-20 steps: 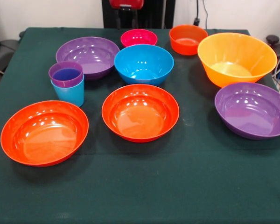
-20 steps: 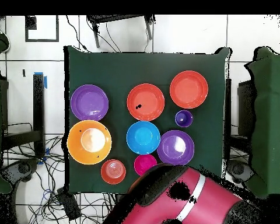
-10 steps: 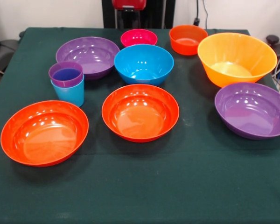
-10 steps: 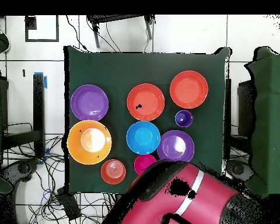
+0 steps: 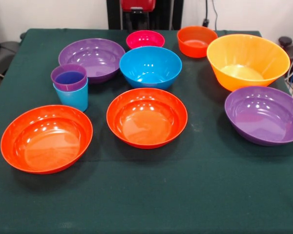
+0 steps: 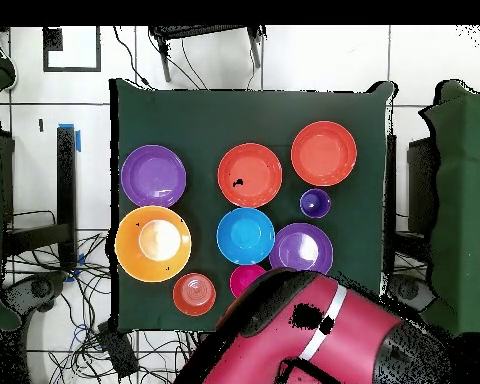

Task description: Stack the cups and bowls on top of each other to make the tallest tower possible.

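The purple cup sits nested inside the light blue cup at the left; from overhead this pair shows as one. All the bowls lie apart on the green table: pink, small orange, blue, two orange-red, two purple, and the large yellow-orange one. The red arm reaches over the table's edge and covers part of the pink bowl. Its red end shows at the top edge; the gripper itself is not clear.
Cables run over the floor beside the table. Dark chairs stand at both sides. The table's front edge holds nothing but the cloth.
In the overhead view the red arm has swung further over the table, hiding more of the pink bowl. Its red end has moved slightly right in the front view. Cups and bowls have not moved.
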Tool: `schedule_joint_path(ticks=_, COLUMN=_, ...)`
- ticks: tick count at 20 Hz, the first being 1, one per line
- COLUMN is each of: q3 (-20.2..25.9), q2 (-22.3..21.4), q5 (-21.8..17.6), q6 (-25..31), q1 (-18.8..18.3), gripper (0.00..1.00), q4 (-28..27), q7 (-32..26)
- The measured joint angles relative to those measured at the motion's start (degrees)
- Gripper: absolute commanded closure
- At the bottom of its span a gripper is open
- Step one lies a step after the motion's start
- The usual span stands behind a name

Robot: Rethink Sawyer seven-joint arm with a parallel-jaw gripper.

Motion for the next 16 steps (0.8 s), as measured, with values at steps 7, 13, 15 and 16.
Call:
schedule_joint_path(ticks=7, q3=0.0, q2=1.3, q5=0.0, q6=-0.4, q1=0.0, gripper=0.00, q4=0.0, q7=0.0)
schedule_joint_path(ticks=13, q3=0.0, q2=2.6, q5=0.0, q6=-0.6, q1=0.0, gripper=0.00, q4=0.0, q7=0.0)
schedule_joint_path(ticks=15, q3=0.0, q2=2.7, q5=0.0, q6=-1.0, q1=-0.1, gripper=0.00, q4=-0.1, q7=0.0)
schedule_joint_path(ticks=16, q3=0.0, q2=2.8, q5=0.0, q6=-1.3, q1=-0.1, gripper=0.00, q4=-0.1, q7=0.0)
